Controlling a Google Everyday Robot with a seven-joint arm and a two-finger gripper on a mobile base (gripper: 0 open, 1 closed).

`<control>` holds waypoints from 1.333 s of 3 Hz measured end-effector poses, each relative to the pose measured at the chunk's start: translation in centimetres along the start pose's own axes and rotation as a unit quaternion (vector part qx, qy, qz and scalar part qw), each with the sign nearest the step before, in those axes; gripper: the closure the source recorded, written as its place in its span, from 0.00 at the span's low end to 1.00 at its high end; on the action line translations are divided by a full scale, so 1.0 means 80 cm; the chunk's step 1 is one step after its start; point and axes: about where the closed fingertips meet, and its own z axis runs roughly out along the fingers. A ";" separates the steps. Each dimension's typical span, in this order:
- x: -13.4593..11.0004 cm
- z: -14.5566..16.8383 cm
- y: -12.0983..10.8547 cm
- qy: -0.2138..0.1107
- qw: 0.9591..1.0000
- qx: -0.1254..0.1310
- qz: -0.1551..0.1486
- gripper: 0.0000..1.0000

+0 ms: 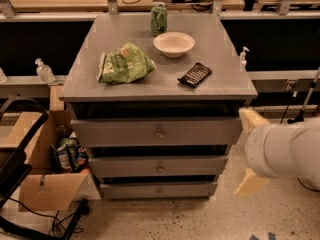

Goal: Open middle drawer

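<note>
Grey wooden middle drawer point(125, 166): flat front shut, small round metal knob point(160, 168) at centre.
Cream two-finger gripper point(248, 151): fingers point(252, 120) apart, holding nothing, just right of that drawer.

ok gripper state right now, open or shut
Gripper: open, holding nothing, beside the right end of the wide grey wooden middle drawer, not touching its small round metal knob.

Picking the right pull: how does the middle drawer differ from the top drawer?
The top drawer has a taller, wider front than the middle drawer. Top drawer sits under the tabletop; middle drawer below it. Both grey, one centre knob. Gripper: right of them, open.
</note>
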 end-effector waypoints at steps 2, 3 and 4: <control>0.016 0.132 0.090 -0.017 0.999 0.002 0.043 0.00; 0.028 0.178 0.082 -0.043 0.997 0.028 0.058 0.00; 0.031 0.187 0.076 -0.050 0.997 0.040 0.047 0.00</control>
